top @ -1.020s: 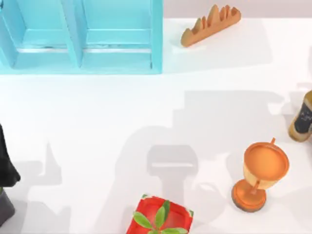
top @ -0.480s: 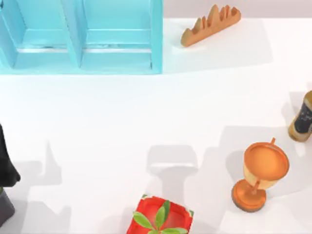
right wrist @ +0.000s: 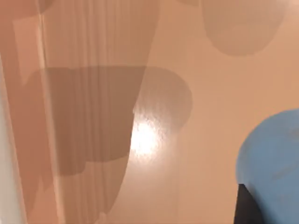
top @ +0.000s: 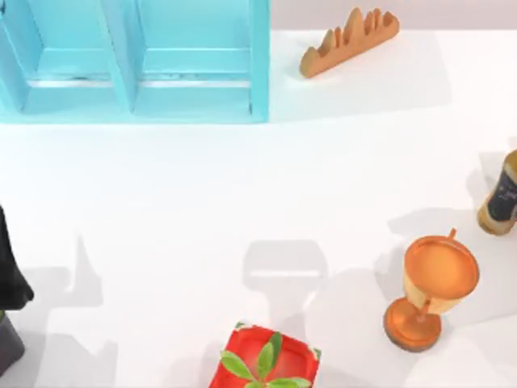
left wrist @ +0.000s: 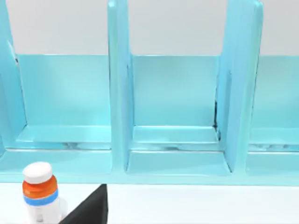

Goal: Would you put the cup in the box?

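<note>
2 glossy cyan compartments of the box (top: 137, 61) adjoin the matte white tabletop (top: 202, 194) top-view; left wrist view: its smooth dividers; right wrist view: rounded blue cup (right wrist: 273, 163) beside a dark finger, gripper state indeterminate.

Real tabletop: plain white table (top: 161, 202), glossy cyan box (top: 137, 65).

I'm seeing bright, even light on the white table (top: 161, 202), with soft grey shadows falling across it. A glare spot shines in my right wrist view, where the blue cup (right wrist: 273, 158) looks blurred.
</note>
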Available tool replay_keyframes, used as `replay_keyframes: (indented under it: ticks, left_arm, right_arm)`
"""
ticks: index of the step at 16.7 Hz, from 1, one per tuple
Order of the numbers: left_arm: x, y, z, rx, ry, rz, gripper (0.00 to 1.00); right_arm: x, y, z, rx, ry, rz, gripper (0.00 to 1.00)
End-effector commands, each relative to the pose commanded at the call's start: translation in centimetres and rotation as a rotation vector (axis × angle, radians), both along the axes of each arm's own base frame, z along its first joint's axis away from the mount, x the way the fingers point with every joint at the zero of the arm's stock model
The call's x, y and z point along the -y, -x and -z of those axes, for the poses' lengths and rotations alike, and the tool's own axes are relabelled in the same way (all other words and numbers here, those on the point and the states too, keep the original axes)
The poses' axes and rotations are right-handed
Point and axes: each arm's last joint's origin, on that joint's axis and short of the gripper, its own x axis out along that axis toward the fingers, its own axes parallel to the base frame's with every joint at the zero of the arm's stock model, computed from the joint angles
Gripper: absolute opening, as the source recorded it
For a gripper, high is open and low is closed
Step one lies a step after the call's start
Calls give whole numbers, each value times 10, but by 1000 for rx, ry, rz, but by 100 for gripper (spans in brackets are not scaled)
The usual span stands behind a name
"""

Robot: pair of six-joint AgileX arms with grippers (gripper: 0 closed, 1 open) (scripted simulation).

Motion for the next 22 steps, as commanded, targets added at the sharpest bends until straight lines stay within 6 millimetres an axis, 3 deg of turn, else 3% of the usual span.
replay_keyframes:
  ticks: [3,6,19,22]
  left_arm:
    - [0,0,0,0,0,0,100]
    - [0,0,0,0,0,0,100]
    - [0,0,0,0,0,0,100]
    - [0,0,0,0,0,0,100]
  right_arm:
    - [2,1,16,-5,-1,-2,0]
    - [2,1,17,-5,-1,-2,0]
    - [2,1,17,-5,-1,-2,98]
    - [2,1,17,-5,-1,-2,100]
